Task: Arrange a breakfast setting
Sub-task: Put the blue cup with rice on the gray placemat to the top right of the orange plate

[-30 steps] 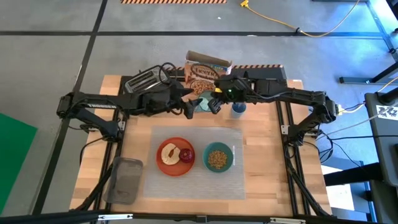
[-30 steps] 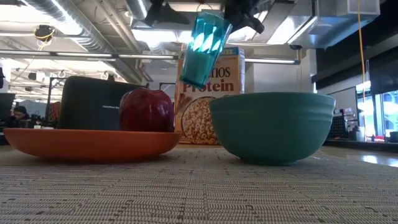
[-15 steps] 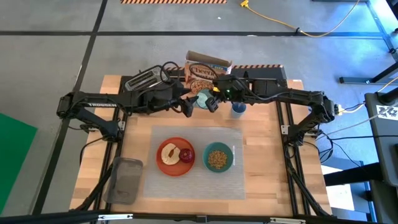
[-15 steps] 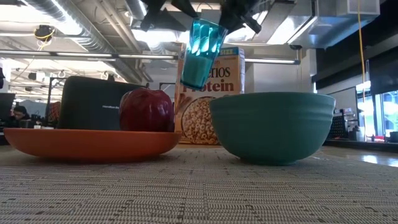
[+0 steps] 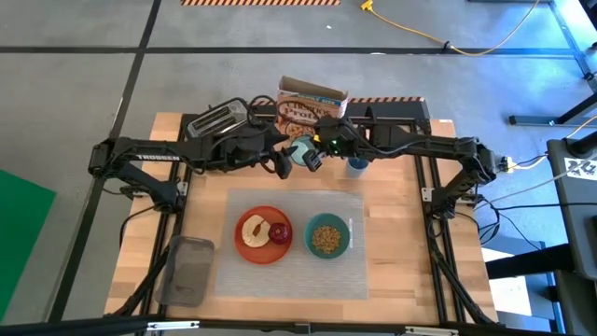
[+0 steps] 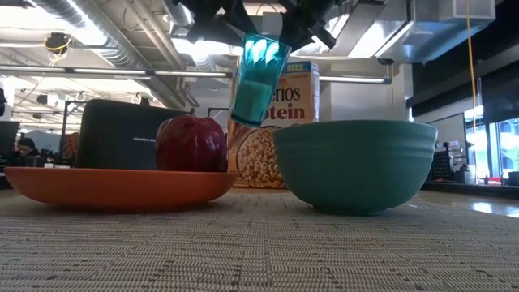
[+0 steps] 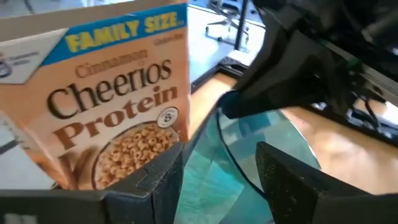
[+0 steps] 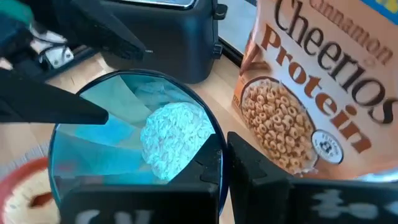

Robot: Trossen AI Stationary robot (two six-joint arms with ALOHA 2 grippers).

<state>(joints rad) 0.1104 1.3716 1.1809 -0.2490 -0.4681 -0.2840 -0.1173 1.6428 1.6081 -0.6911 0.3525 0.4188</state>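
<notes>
My right gripper (image 5: 314, 155) is shut on the translucent green tumbler (image 5: 300, 149), held in the air over the table's far middle and tilted in the low view (image 6: 258, 77). My left gripper (image 5: 281, 162) is open, one finger (image 7: 155, 180) on each side of the tumbler (image 7: 249, 155). The orange plate (image 5: 250, 250) with the toast slice (image 5: 253, 230) and the red apple (image 5: 280, 233) rests on the pale placemat (image 5: 289, 275), beside the teal bowl (image 5: 327, 235) of cereal. The spoon is out of view. My right gripper pinches the tumbler's rim (image 8: 214, 138), one finger (image 8: 208, 163) inside the cup and one outside. The tumbler is lifted clear and hangs tilted below the fingers. My left gripper's fingers straddle the tumbler's wall; I cannot tell whether they touch it.
A cereal box (image 5: 311, 103) and the black toaster (image 5: 216, 119) stand at the far edge behind the grippers. The small blue cup (image 5: 356, 166) stands just right of them. A grey tray (image 5: 189, 271) lies at the near left.
My right gripper has carried the tumbler toward the table's left and a little down, in between my left gripper's open fingers. The tumbler now hangs more nearly upright than before.
</notes>
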